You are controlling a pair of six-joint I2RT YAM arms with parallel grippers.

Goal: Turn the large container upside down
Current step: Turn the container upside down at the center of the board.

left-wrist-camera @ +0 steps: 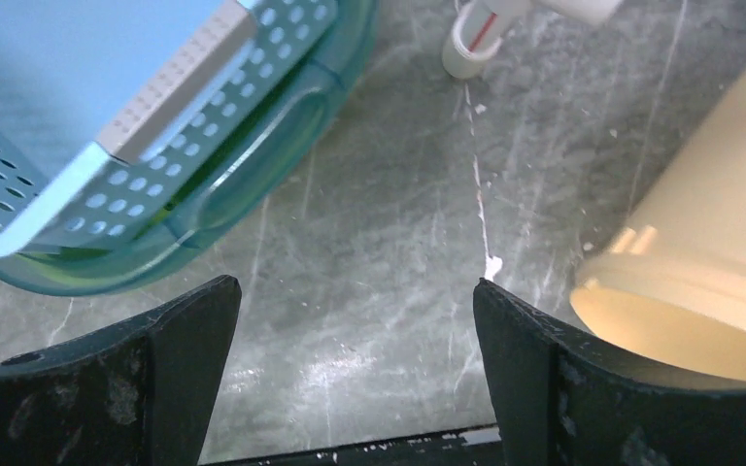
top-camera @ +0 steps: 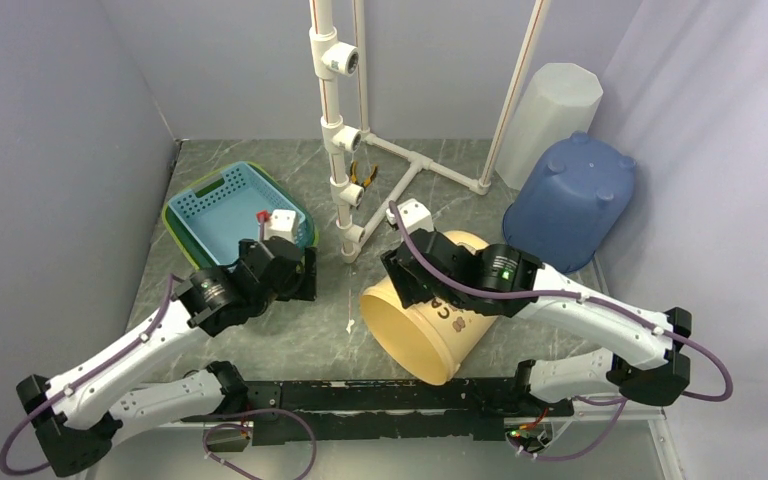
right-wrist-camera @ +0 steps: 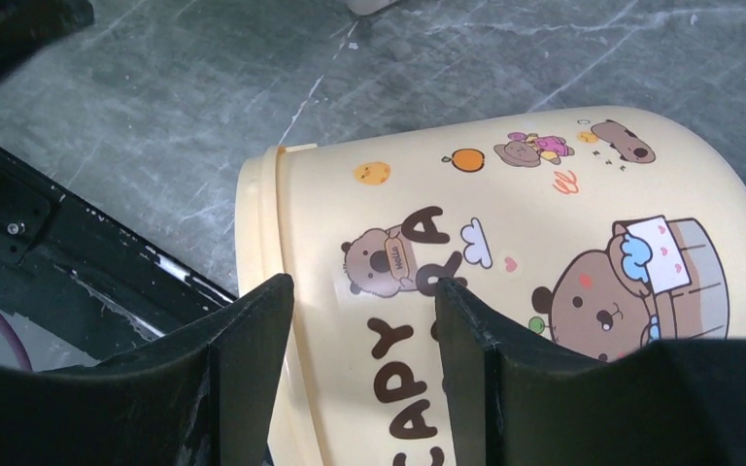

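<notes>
The large container (top-camera: 425, 340) lies on its side on the tabletop (top-camera: 290, 345). It is cream with cartoon bears, and its mouth is turned near-left. My right end effector (right-wrist-camera: 364, 291) hangs over its wall, jaws half apart, clamping nothing. My left end effector (left-wrist-camera: 357, 291) is spread wide and empty, between the container and the blue basket (left-wrist-camera: 107, 116).

Brown letters "CAPY" and "RA" on the side of the cream container (right-wrist-camera: 544, 184).
</notes>
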